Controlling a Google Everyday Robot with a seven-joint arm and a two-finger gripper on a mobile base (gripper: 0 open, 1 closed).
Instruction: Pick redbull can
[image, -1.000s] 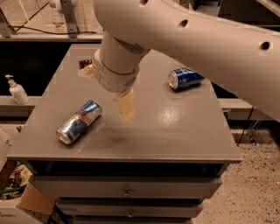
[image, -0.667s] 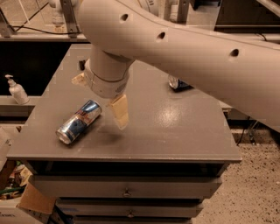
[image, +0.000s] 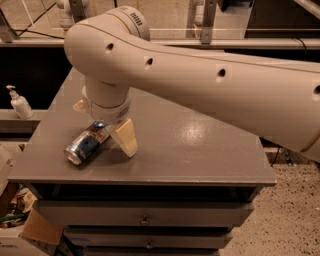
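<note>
The redbull can lies on its side near the front left of the grey table, silver end toward the front left. My gripper hangs from the big white arm directly over the can's far end. One cream finger stands on the table just right of the can; the other finger's tip shows on the left behind the wrist. The jaws are apart and straddle the can's far end, which the wrist partly hides.
The white arm crosses the table's far half and hides whatever is behind it. A soap dispenser stands on a shelf at the left. Drawers sit under the table; a cardboard box is at the lower left.
The gripper has moved left and down from the table's middle onto the can's far end. The arm now covers the blue can at the back right.
</note>
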